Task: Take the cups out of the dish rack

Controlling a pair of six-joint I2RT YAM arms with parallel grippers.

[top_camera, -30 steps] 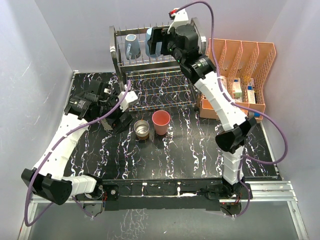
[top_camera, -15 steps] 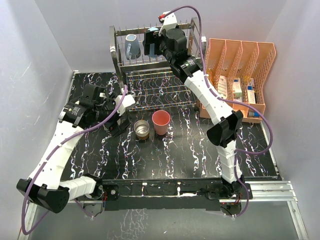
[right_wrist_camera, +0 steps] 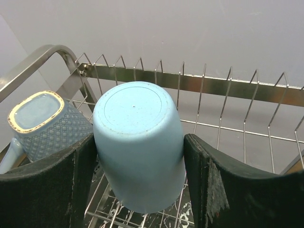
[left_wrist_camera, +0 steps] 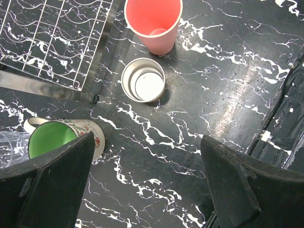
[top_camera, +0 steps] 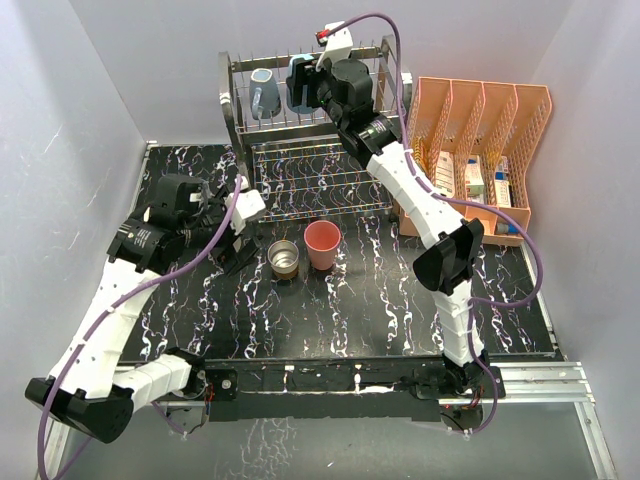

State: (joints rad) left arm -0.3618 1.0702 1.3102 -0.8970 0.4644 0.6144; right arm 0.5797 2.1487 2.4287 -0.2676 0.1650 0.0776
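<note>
R gripper (right_wrist_camera: pixel 140 137) clamped on upturned light-blue tumbler (right_wrist_camera: pixel 135 118) — likely light, slick; mid-wall hold suits; L gripper (left_wrist_camera: pixel 147 137) apart, empty.

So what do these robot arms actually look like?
Left arm and right arm: white tubular segments, black joints, a purple cable looping alongside each. The left end effector and right end effector each have two broad, matte-black fingers.

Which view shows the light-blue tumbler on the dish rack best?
The right wrist view: the light-blue tumbler fills its centre, upside down on the dish rack, between the fingers of the right gripper. The top external view shows only a small part, behind that gripper. The left wrist view misses it.
</note>
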